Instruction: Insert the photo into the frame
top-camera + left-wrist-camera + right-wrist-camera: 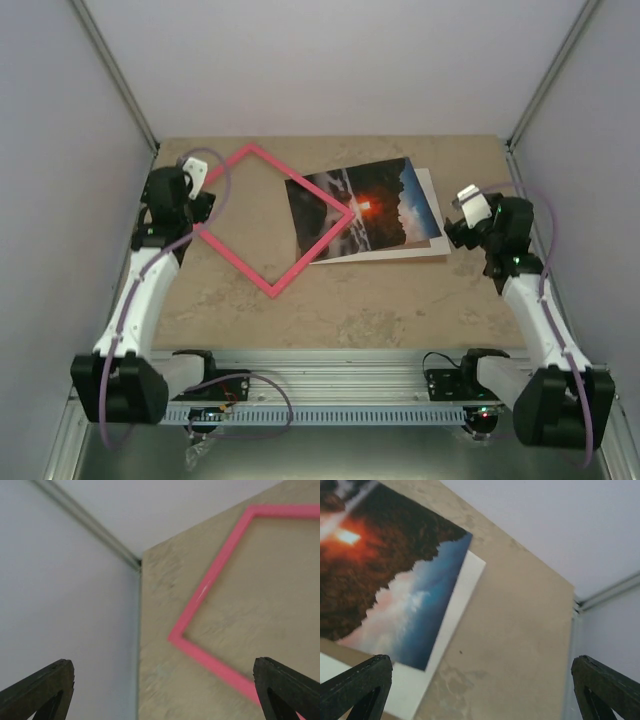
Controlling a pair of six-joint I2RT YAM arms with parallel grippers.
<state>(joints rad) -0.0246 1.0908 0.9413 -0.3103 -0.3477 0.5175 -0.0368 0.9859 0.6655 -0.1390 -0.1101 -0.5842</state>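
The pink frame [302, 178] lies flat on the tan table, turned like a diamond, and its right corner rests over the left part of the photo [385, 205]. The photo lies face up, showing dark clouds and a red-orange sun. My left gripper [203, 200] hovers at the frame's left corner, open and holding nothing. The left wrist view shows the frame [205, 587] ahead of the left gripper [162, 690]. My right gripper [458, 225] is open just right of the photo. In the right wrist view the photo [385, 580] lies to the left of the right gripper [482, 690].
A white sheet [395, 252] lies under the photo, sticking out at its right and near edges, and shows as the white sheet [457, 605] in the right wrist view. Grey walls [60, 150] close in the table on the left, back and right. A metal rail [330, 365] runs along the near edge.
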